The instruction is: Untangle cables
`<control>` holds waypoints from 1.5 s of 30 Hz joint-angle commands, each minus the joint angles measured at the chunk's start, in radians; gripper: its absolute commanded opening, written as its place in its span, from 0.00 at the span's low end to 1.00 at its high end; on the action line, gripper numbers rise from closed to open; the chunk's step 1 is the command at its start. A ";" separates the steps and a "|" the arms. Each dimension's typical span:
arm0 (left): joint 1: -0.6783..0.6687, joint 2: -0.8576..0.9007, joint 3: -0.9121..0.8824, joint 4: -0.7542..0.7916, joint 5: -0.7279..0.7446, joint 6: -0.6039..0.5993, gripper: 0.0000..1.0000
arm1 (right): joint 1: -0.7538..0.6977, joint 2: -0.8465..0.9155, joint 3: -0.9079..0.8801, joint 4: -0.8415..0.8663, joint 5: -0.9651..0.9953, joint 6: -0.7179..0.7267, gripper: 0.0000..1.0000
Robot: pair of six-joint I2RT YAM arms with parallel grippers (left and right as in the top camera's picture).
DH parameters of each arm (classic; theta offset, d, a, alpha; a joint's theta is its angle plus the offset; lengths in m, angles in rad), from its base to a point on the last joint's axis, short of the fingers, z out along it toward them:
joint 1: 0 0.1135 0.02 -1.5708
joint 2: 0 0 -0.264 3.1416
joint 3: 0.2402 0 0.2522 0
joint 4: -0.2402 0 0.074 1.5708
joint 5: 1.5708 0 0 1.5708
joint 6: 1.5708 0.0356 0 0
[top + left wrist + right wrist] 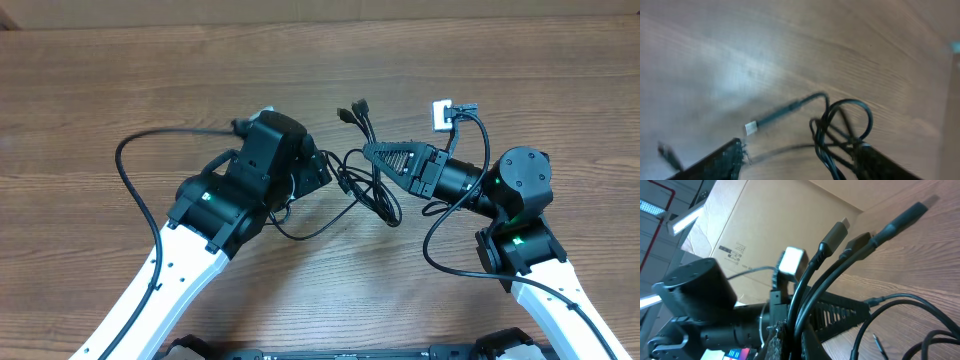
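Several thin, long black cables (372, 192) hang knotted above the brown wood-grain table (90, 80), between the two arms. At the left, the left gripper (800, 146) hangs beside the tangle with its fingers well apart and nothing clamped; the loops sit just beside one finger. A silver-tipped plug (751, 128) trails free of the knot. In the middle, the knot is a few overlapping loops. To the right, the right gripper (372, 152) is closed on a bundle of strands near their black plug ends (355, 112), which stick out beyond it. Farther right is the right arm's own white-faced wrist camera. I judge these cords light, soft and springy. They are likely to slip through a loose pinch and drag their neighbours along. The best hold looks like one strand just behind a plug, where the stiff moulding gives purchase, rather than the loops themselves.
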 commanded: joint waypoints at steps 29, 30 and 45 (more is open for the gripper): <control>0.068 -0.016 0.008 0.146 0.344 -1.067 0.93 | 0.001 -0.002 0.014 0.338 -0.095 0.240 0.04; 0.075 -0.016 0.008 0.150 0.346 -1.067 0.93 | 0.001 -0.002 0.014 0.338 -0.095 0.240 0.04; 0.097 -0.016 0.008 0.172 0.459 -0.987 0.95 | 0.001 -0.002 0.014 0.331 -0.084 0.232 0.04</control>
